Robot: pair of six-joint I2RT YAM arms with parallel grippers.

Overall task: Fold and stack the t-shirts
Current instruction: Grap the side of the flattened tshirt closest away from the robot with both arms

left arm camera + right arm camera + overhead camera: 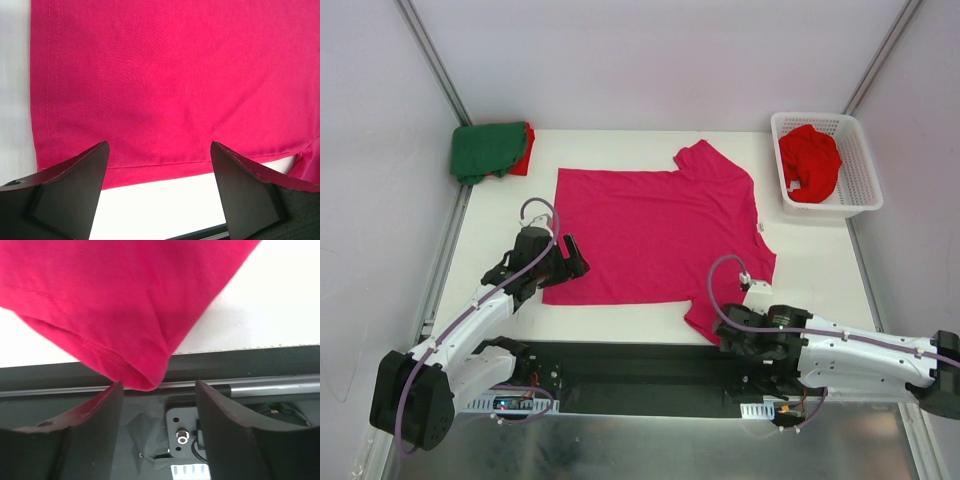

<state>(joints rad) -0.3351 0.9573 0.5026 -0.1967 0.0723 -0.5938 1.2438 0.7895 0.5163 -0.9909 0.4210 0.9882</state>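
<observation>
A magenta-pink t-shirt (660, 230) lies spread flat on the white table (820, 260), its sleeves toward the right. My left gripper (570, 258) sits at the shirt's near-left hem corner. In the left wrist view it (160, 146) is open, with bare table between the fingers and the hem (160, 165) just past the tips. My right gripper (722, 332) is at the near sleeve (125, 340), whose tip hangs over the table's front edge. Its jaws (158, 385) stand apart, with the sleeve tip level with the fingertips and close to the left one, not pinched.
A folded dark green t-shirt (485, 150) rests on a red one (526, 150) at the back left corner. A white lattice basket (860, 190) at the back right holds a crumpled red t-shirt (810, 163). A black rail (640, 370) runs along the near edge.
</observation>
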